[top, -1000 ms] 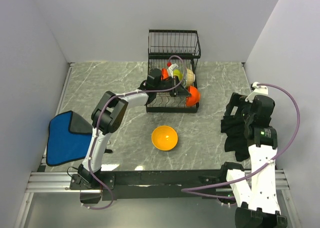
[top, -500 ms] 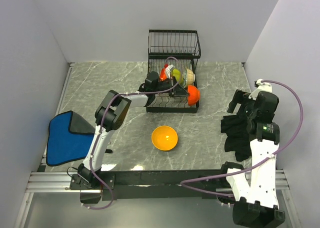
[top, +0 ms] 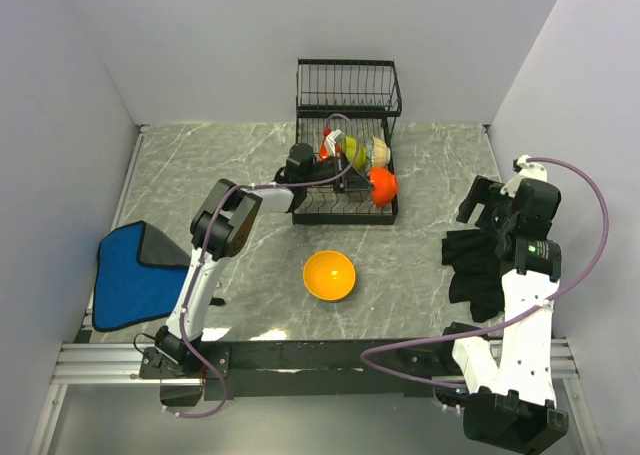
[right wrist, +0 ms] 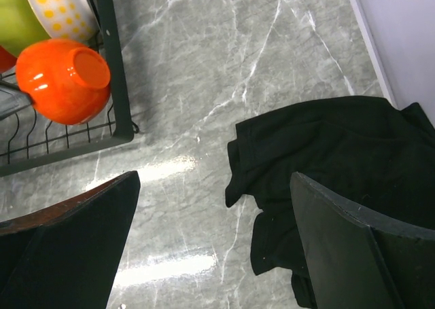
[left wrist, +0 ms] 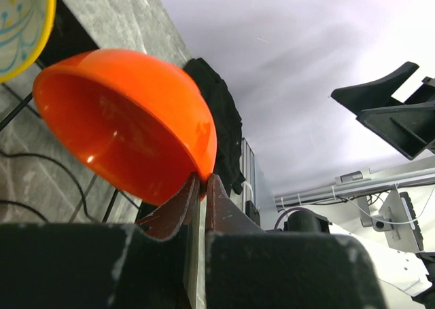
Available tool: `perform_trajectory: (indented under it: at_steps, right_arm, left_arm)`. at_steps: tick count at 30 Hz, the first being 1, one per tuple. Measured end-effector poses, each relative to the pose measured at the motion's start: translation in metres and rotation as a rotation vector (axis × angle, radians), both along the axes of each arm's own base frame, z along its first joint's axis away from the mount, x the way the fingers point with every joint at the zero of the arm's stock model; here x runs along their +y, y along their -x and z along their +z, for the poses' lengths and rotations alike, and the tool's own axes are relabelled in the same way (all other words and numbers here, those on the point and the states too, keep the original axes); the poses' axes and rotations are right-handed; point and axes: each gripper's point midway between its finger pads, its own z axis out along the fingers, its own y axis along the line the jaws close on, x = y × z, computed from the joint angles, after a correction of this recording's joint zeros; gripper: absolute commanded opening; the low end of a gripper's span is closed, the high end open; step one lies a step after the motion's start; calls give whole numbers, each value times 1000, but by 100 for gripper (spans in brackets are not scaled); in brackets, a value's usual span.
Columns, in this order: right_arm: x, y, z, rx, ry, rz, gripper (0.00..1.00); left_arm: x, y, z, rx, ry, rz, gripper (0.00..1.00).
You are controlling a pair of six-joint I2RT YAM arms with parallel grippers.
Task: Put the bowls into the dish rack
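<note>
Arm (top: pixel 226 225) reaching into dish rack (top: pixel 348 87), left hand (left wrist: pixel 200 183) pinching red-orange bowl (left wrist: pixel 129 125)

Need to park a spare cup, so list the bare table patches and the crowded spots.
Bare: the table between blue cloth and rack; also between rack and black cloth. Crowded: the rack's lower tier, where the left tool pinches a red bowl beside other bowls.

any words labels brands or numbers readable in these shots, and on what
None: no word, label, brand or number can be read in any view.
The cream bowl carries only dots and curved lines, a pattern and not letters.
The red-orange bowl pinched by the left end effector is plain, and the dish rack and black cloth show no tag.
</note>
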Motion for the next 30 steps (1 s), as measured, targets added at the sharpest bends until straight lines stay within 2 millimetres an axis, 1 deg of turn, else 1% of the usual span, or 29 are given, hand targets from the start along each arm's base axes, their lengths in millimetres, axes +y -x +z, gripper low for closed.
perform_trajectory:
  at_steps: [8, 11, 14, 20, 21, 22, 24, 25, 30]
  right_arm:
    - [3, 0, 0, 0, -13, 8, 100]
    - [2, -3, 4, -2, -14, 11, 100]
    - [2, -6, 8, -7, -15, 14, 100]
    - [3, -7, 7, -5, -18, 16, 100]
    - [3, -7, 7, -5, -18, 17, 100]
    - [3, -7, 7, -5, -19, 18, 100]
    - [3, -7, 7, -3, -21, 19, 100]
    - [3, -8, 6, -1, -21, 19, 100]
    - [2, -10, 9, -2, -21, 20, 100]
  left_arm:
    - [4, 5, -14, 24, -15, 2, 1]
    - [5, 7, -18, 30, -18, 4, 1]
    - [5, 7, -19, 26, -13, 16, 1]
    - [7, 8, -20, 35, -2, 35, 1]
    - [8, 8, -20, 34, -1, 36, 4]
    - [8, 8, -20, 34, -1, 37, 16]
    - [8, 9, -21, 35, -3, 38, 24]
    - [9, 9, -22, 37, -4, 38, 33]
    - [9, 11, -28, 30, -30, 24, 48]
